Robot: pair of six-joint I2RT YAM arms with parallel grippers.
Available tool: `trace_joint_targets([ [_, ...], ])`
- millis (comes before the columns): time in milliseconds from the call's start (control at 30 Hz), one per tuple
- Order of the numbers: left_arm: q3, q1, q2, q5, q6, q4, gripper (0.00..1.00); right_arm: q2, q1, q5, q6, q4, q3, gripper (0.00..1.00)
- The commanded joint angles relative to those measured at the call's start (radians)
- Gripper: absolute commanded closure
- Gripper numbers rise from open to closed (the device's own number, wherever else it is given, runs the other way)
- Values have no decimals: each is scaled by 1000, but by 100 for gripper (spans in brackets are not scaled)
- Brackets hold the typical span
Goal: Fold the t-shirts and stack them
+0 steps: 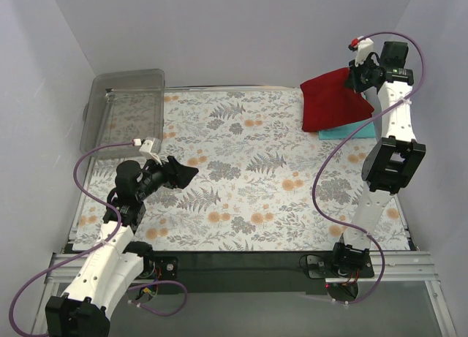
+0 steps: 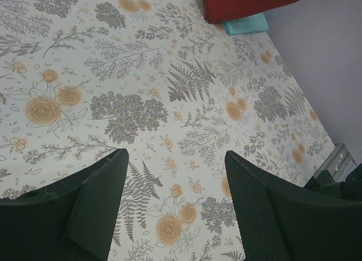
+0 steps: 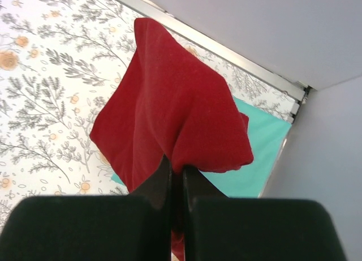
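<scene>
Right pincer [image 3: 176,171] clamped on folded deep-red cloth t-shirt [image 1: 329,99], over flat teal cloth t-shirt [image 1: 349,131] at 2 o'clock; likely only release remains. Left pincer [image 2: 175,157] apart.

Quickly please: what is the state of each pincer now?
Left pincer: open, holding nothing.
Right pincer: closed on the red t-shirt.

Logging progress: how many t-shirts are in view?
2. The red t-shirt is pinched in the right gripper at the far right corner; the teal t-shirt lies flat beneath it. Others could hide underneath.
</scene>
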Motion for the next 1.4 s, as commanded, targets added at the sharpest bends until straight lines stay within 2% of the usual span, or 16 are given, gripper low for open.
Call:
trace_joint_targets([
  [0,-13,2,-1,7,10,16,36,-48,-3,-102,12,79,4,99],
  [633,-27,2,-1,9,10,16,36,-162,-7,-50,2,135,-77,99],
  [1367,-27,2,2,9,10,16,36,-41,-35,28,-23,171,-113,99],
])
